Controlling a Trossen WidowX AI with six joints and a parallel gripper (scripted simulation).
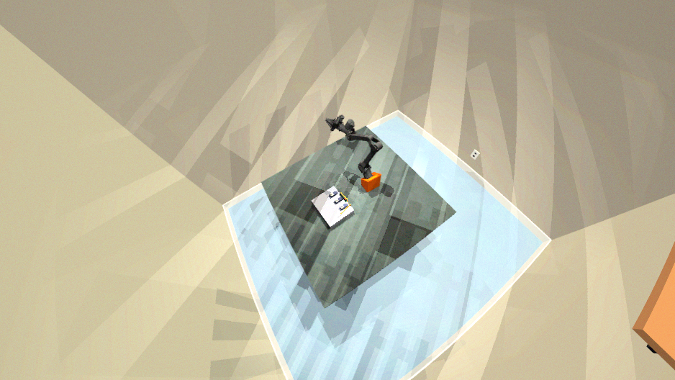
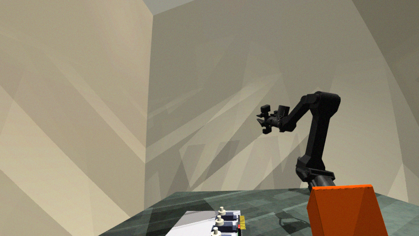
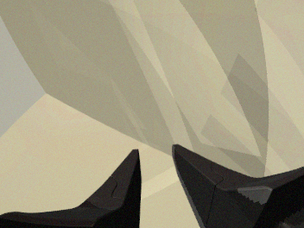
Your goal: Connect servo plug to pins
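The white holder (image 1: 322,206) (image 2: 187,220) lies on the dark green table. Several dark blue servos with pale round tops sit on it; one servo (image 2: 226,226) is near its pin edge. A row of yellow pins (image 2: 242,222) sticks out from that edge, with a small red mark (image 2: 239,226) beside it. The plug cannot be made out; thin orange and yellow lines show by the holder's edge in the top view. My gripper (image 1: 327,122) (image 2: 257,117) (image 3: 155,152) is high above the table, away from the holder. Its fingers are partly open with nothing between them.
The arm stands on an orange block (image 1: 370,182) (image 2: 340,209) close beside the holder's pin edge. The table (image 1: 349,264) (image 2: 261,202) has a light blue floor (image 1: 476,222) around it. The wrist view shows only walls behind the fingers.
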